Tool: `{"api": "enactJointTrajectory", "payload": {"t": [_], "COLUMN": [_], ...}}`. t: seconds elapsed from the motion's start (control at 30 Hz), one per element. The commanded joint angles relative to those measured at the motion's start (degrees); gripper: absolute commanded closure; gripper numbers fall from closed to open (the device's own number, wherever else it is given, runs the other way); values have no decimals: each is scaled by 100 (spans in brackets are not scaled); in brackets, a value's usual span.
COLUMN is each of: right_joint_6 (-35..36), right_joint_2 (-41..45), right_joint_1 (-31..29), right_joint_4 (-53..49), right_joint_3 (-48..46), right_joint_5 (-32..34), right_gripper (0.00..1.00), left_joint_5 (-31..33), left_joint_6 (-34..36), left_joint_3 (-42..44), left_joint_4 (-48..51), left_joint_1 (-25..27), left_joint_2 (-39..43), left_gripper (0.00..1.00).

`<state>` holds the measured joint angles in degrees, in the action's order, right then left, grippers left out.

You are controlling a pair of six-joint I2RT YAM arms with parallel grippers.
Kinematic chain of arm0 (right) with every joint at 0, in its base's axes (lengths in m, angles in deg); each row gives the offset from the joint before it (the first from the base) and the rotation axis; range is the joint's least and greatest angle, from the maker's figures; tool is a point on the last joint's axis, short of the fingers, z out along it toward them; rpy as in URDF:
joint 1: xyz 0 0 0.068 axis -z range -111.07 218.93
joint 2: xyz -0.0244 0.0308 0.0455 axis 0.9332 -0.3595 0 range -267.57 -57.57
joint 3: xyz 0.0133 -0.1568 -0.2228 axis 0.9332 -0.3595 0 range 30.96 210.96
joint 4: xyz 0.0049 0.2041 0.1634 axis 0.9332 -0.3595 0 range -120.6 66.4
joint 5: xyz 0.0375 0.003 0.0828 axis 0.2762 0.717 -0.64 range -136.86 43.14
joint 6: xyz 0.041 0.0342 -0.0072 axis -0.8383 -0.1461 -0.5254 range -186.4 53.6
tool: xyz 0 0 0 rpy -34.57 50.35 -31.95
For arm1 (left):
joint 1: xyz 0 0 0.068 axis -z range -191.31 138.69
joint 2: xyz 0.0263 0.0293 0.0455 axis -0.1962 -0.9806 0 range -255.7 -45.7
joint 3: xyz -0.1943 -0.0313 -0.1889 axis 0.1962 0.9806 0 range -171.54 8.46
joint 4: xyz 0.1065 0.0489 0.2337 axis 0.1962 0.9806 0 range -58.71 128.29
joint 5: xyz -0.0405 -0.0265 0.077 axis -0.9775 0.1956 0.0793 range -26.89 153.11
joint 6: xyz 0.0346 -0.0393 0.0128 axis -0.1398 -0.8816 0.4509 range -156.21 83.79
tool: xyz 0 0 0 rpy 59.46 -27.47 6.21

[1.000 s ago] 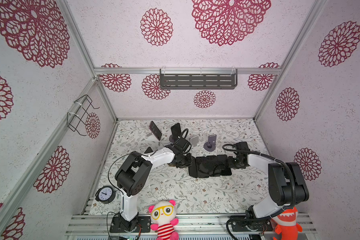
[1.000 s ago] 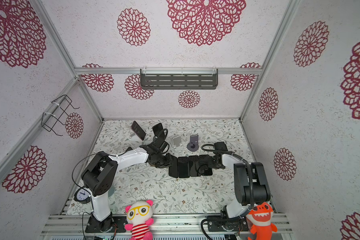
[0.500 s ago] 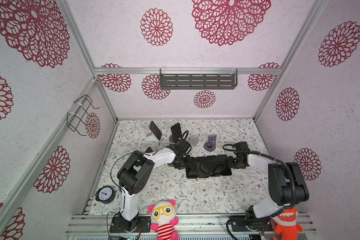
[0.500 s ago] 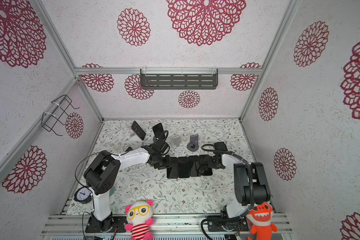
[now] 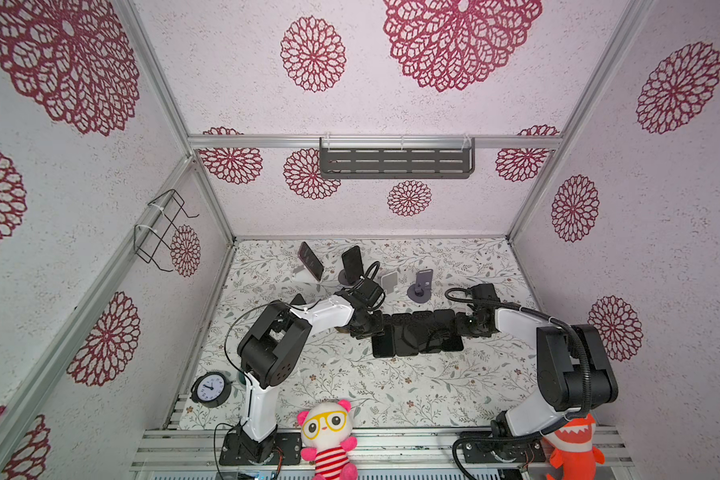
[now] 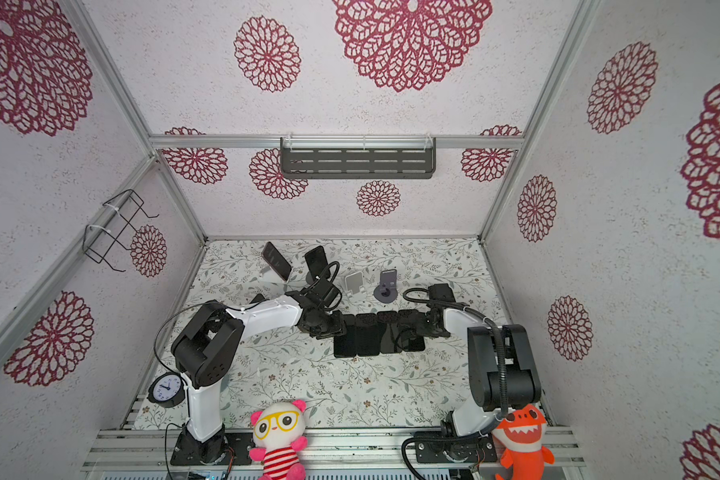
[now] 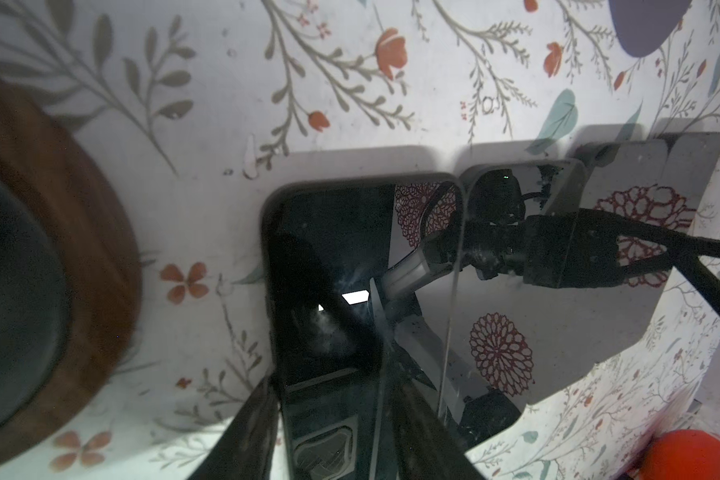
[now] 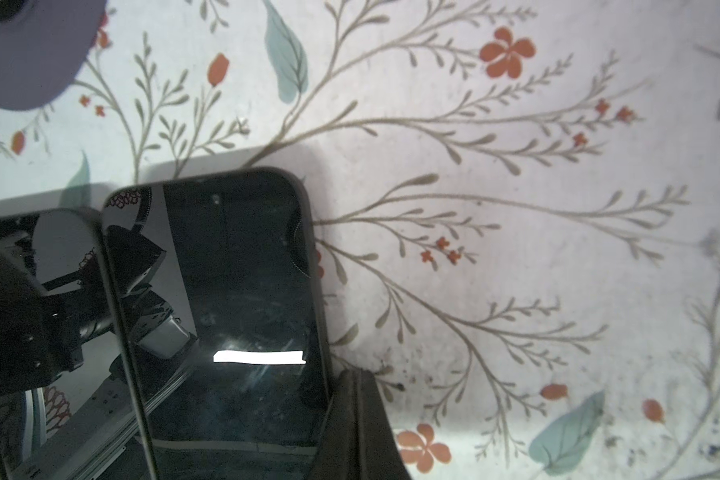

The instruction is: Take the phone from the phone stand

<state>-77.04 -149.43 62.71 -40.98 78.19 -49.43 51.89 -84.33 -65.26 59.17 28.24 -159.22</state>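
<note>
Left gripper (image 7: pixel 329 415): jaws partly spread, gripping nothing that I can make out.
Phone (image 7: pixel 329 257) flat on floral table (image 7: pixel 208 124), between and under my fingers (image 7: pixel 250 432), leftmost in a row of four phones (image 5: pixel 422 336) at frame centre in both top views; right gripper (image 8: pixel 352 415) closed, empty, beside the row's opposite end.

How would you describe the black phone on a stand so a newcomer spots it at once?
Below the grey wall shelf, four stands line the back of the floral table. Second from the left in both top views, a dark round stand holds the black phone. Its left neighbour shows a reddish screen on a white stand, and both stands to its right are empty.
</note>
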Motion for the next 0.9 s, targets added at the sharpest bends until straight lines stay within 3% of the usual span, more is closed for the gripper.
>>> {"api": "enactJointTrajectory", "payload": {"t": [0.0,0.43,0.7,0.87], "right_joint_6": [-121,-281,-202,-276], "right_joint_2": [182,1037,2052,2608], "right_joint_1": [-37,-37,-37,-33], "right_joint_4": [-95,-300,-205,-223], "right_joint_3": [-38,60,-140,-172], "right_joint_5": [116,287,161,-151], "right_gripper": [91,68,37,34], "left_joint_5": [102,500,934,1269], "left_joint_6": [-4,486,1315,1985], "left_joint_3": [-51,-292,-306,-581], "left_joint_4": [82,95,-90,152], "left_joint_1": [45,165,211,142], "left_joint_2": [40,978,1665,2009], "left_gripper": [47,47,42,40]}}
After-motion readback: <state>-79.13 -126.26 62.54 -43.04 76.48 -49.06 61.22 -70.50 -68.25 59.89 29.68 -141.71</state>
